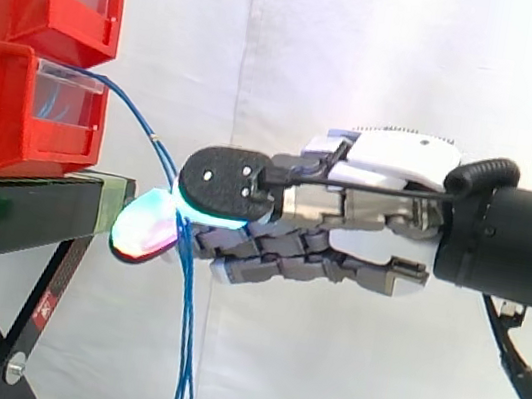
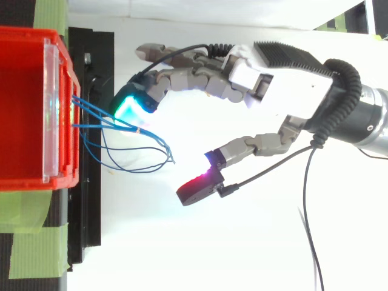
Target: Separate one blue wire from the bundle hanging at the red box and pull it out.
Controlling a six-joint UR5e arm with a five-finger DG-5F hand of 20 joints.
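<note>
The blue wires (image 1: 182, 348) hang in a loose bundle from the front of the red box (image 1: 17, 110); the robot hand (image 2: 273, 79) is spread, fingertips (image 2: 130, 108) just off the box at the bundle, thumb (image 2: 200, 189) held well clear, probably to tease out one wire.

Side view: camera level with the hand (image 1: 386, 210), close, looking across it. The arm (image 1: 512, 244) enters from the right, and the red bins (image 1: 17, 110) sit ahead of the hand at left. Top view: camera above the hand, close, looking down. Both share hand, bins, black stand (image 1: 21, 211) and blue wires (image 1: 185, 349).
</note>
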